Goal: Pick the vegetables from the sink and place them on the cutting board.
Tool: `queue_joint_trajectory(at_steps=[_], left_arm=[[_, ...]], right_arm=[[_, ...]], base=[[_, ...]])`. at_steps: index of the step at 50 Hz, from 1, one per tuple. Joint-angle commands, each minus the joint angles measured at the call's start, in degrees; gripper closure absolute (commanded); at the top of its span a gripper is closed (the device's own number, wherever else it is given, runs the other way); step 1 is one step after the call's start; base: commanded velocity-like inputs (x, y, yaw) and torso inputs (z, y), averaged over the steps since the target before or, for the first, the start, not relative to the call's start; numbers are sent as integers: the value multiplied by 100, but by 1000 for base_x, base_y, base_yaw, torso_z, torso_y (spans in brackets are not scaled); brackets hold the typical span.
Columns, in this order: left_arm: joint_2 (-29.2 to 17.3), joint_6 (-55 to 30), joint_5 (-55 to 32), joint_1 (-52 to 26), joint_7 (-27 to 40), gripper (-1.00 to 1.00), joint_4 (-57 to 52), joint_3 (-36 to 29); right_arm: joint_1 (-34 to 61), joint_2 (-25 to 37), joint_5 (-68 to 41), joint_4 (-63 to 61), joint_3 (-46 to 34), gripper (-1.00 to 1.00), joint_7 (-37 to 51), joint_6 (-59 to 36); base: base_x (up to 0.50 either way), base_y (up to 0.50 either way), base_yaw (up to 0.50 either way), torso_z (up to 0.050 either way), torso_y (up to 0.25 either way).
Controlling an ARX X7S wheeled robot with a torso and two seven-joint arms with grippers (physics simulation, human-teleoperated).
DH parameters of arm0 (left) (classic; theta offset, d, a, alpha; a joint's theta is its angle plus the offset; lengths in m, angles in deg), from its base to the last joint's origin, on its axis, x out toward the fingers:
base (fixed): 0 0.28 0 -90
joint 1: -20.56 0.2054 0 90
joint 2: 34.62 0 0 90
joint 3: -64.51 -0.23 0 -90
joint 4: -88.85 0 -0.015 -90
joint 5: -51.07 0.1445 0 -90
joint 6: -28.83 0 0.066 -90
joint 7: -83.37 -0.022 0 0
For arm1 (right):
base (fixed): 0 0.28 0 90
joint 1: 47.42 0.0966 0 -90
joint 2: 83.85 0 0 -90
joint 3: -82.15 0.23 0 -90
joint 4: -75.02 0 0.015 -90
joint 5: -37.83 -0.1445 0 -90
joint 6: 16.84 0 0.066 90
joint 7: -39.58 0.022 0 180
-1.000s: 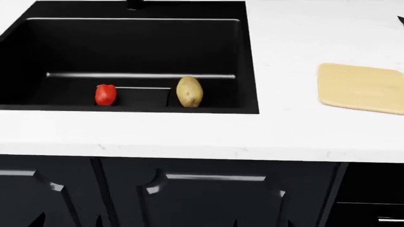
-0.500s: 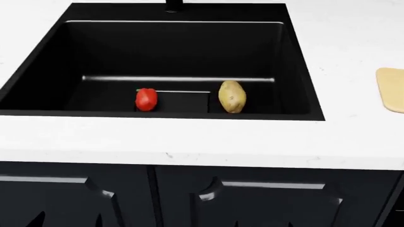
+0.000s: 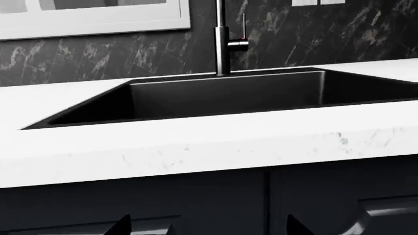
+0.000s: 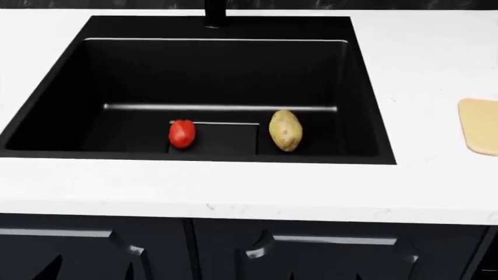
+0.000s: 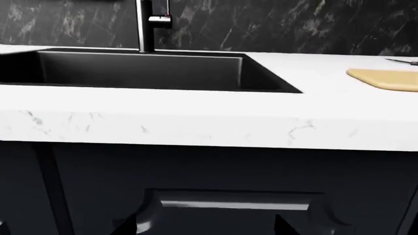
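Observation:
A small red bell pepper (image 4: pixel 181 133) and an oval yellow-brown potato (image 4: pixel 285 130) lie apart on the floor of the black sink (image 4: pixel 218 70), either side of the drain panel (image 4: pixel 221 135). The tan cutting board (image 4: pixel 479 134) shows at the right edge of the counter, partly cut off, and again in the right wrist view (image 5: pixel 388 78). My left gripper (image 3: pixel 209 227) and right gripper (image 5: pixel 205 227) hang low in front of the cabinet doors, below counter height. Each shows two dark fingertips set wide apart with nothing between them. The vegetables are hidden in both wrist views.
A white marble counter (image 4: pixel 233 186) surrounds the sink, its front edge overhanging dark cabinet doors (image 4: pixel 233 251) with metal handles. A black faucet (image 3: pixel 222 39) rises behind the basin against a dark marbled wall. A thin dark object (image 5: pixel 402 61) lies beyond the board.
The head view has swung left, then tilted up a little. The sink now sits mid-frame and the cutting board has slid to the right edge. Pepper and potato stay put in the sink.

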Motion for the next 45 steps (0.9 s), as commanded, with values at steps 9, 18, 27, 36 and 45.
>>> queue_joint_trajectory(at_steps=[9,18,27,36,45], left_arm=[[-106,145,-32,32,110,-100,-17,-93],[-149,174,-99,44,129,-100,-19,-115],[-258,-1556,-572,-311,417,-100,-1658,-8],[-701,-4509,-1660,-1579,464,-100,-3578,497],[-892,-6799,-2651,-4482,339,-100,-2829,955]], right_arm=[[31,84,-118,36,-117,-100,78,-8],[49,116,-149,68,-171,-100,117,-35],[450,315,-534,-1482,-44,-100,291,-1465],[1961,1094,-1689,-3544,591,-100,354,-4640],[4922,1675,-2612,-2472,663,-100,-247,-6555]], base=[[0,0,0,50,0],[0,0,0,50,0],[0,0,0,9,0],[0,0,0,0,0],[0,0,0,0,0]])
